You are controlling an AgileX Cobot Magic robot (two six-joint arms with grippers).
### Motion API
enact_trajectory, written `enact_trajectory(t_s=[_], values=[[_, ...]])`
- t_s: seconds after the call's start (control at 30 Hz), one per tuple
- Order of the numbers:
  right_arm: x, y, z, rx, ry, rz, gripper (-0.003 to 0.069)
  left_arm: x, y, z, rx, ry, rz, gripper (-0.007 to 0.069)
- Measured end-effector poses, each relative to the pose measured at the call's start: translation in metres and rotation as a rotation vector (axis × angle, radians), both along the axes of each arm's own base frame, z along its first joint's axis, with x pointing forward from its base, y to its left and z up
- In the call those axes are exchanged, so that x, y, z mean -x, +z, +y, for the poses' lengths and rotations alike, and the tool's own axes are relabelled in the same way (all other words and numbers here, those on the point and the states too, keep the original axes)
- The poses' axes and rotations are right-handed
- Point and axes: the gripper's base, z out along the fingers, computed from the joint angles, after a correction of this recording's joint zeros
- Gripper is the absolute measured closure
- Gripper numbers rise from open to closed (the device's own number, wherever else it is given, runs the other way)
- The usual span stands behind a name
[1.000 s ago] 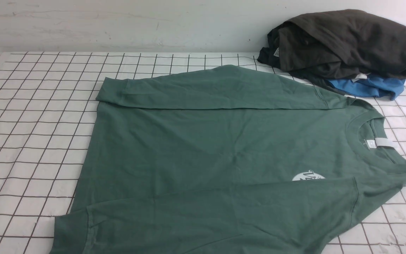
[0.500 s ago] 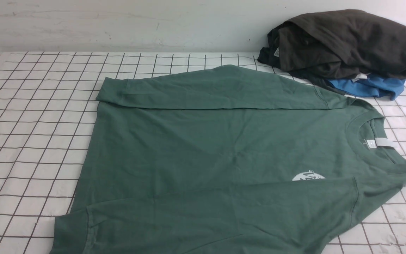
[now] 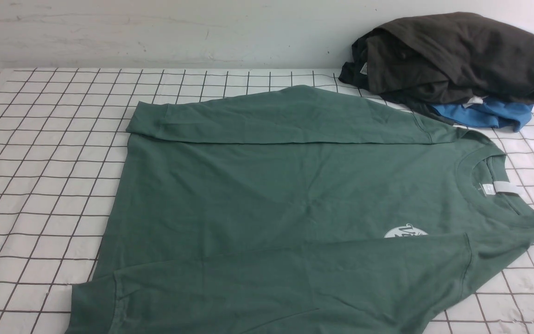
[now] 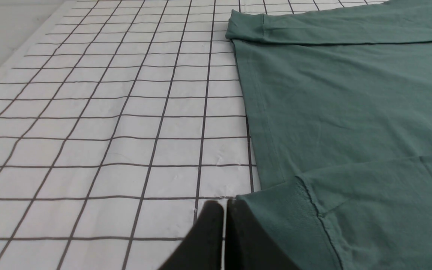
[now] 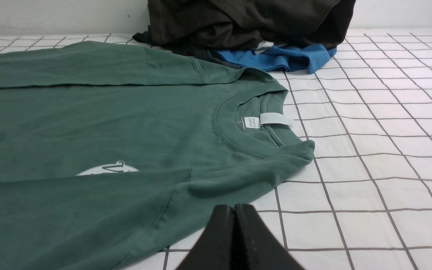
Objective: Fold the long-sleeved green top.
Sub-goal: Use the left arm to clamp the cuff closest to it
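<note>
The green long-sleeved top [image 3: 271, 195] lies flat on the checked cloth, neck to the right, hem to the left, both sleeves folded in along the body. Its white label [image 3: 503, 188] shows inside the collar, and part of the white chest print [image 3: 403, 232] peeks out from under the near sleeve. My left gripper [image 4: 224, 204] is shut and empty, hovering just beside the near sleeve's ribbed cuff [image 4: 287, 210]. My right gripper [image 5: 234, 208] is shut and empty too, above the cloth just off the near shoulder [image 5: 238, 183]. Only a dark scrap of the left arm shows in the front view.
A pile of dark grey-brown garments [image 3: 457, 55] over a bright blue garment [image 3: 485, 113] sits at the back right against the wall. The white checked tablecloth [image 3: 40, 176] shows bare to the left of the top, and its left edge [image 4: 21, 45] drops off.
</note>
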Motion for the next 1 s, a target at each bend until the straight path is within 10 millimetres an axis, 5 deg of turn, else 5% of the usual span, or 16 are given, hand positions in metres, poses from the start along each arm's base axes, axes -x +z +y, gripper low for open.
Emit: enact_trajectory(t_s=[0.37,0.63,0.83,0.9,1.0], values=[[-0.002,0.011,0.0,0.023,0.003,-0.145,0.0673,-0.003,0.017,0.001,-0.001,0.008,-0.195,0.0629],[0.009,0.061,0.002,-0.059,0.035,-0.724,0.0673,-0.001,0.047,0.002,0.096,0.028,-0.533,0.0629],[0.016,0.072,0.003,-0.086,0.054,-0.87,0.0673,0.008,0.072,0.004,0.153,0.028,-0.805,0.0629],[0.017,0.076,0.003,-0.091,0.055,-0.865,0.0673,0.009,0.086,0.004,0.153,0.024,-0.823,0.0629],[0.019,0.102,0.003,-0.07,0.052,-0.827,0.0673,0.006,0.134,0.002,0.078,0.015,-0.804,0.0629]])
